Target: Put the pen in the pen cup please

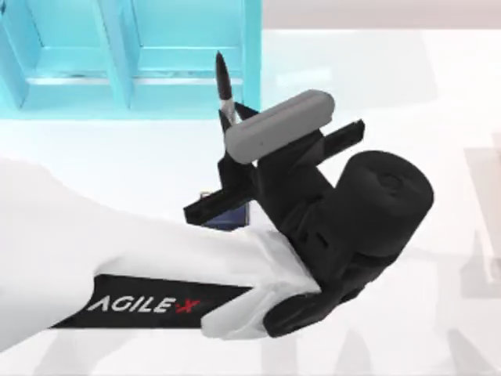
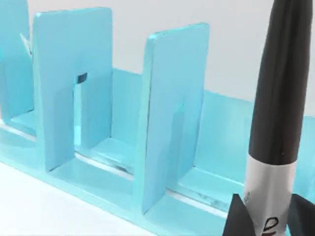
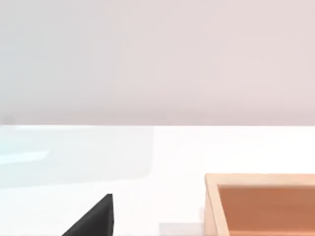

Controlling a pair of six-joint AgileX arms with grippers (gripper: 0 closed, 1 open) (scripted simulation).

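My left gripper [image 1: 228, 119] is shut on the black pen [image 1: 221, 78], which it holds up in the middle of the top view. The pen's pointed tip faces the turquoise shelf. In the left wrist view the pen [image 2: 279, 93] rises between the two black fingertips [image 2: 237, 217], which grip it on its grey band. Only a sliver of the blue-purple pen cup [image 1: 227, 216] shows, directly beneath the left wrist; the arm hides the rest. In the right wrist view one black fingertip [image 3: 96, 219] of the right gripper shows low over the white table.
A big turquoise shelf unit [image 1: 117, 55] with upright dividers [image 2: 172, 113] stands at the back left, close behind the pen. A shallow wooden box [image 3: 261, 201] lies on the table in front of the right wrist camera.
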